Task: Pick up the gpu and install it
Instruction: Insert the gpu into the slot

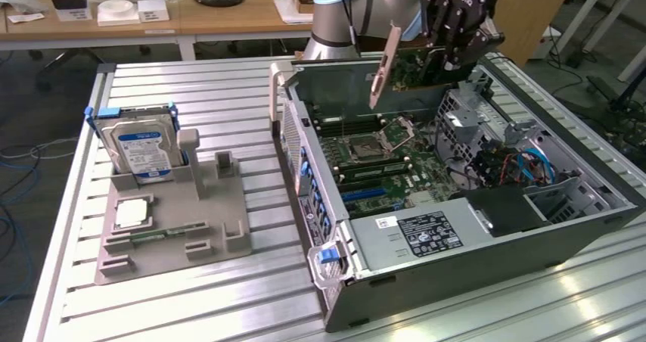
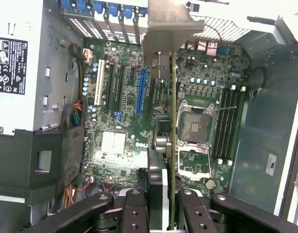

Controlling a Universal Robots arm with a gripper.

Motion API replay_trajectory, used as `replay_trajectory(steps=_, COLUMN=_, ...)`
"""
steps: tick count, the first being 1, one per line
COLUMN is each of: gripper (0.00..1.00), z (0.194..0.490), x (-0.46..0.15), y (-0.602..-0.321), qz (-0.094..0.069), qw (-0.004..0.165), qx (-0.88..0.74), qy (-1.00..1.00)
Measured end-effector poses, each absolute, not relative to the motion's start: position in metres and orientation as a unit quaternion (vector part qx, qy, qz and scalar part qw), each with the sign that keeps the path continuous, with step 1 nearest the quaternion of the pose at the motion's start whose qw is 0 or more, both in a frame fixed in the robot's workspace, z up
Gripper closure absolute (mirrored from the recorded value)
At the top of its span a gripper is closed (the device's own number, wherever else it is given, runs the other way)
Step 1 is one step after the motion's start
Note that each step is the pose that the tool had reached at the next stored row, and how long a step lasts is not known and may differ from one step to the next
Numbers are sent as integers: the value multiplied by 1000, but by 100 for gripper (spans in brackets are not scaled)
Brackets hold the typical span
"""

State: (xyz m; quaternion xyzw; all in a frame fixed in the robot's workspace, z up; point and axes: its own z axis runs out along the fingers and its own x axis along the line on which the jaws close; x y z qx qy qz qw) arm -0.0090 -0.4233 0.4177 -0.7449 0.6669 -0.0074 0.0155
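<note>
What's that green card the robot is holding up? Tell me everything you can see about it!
That is the gpu, a thin flat card with a green circuit board and a pale metal bracket at one end. The end effector is clamped on it and holds it on edge in the air, above the motherboard inside the open computer case. In the wrist view it is seen edge-on, like a thin line. Only the end effector seems to touch it, and it is not in a slot yet.

- Motherboard [image 2: 124,165]: any print too small to read.
- Power supply label [image 1: 429,232], lower middle of the exterior view: symbols, print too small to read.
- Hard drive label [image 1: 141,149]: illegible.
</note>
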Motion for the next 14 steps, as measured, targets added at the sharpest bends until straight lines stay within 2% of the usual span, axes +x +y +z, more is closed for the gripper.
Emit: replay_trajectory(steps=14, gripper=72, z=408, x=-10, y=-423, qz=-10, qw=17, qx=-731, qy=682)
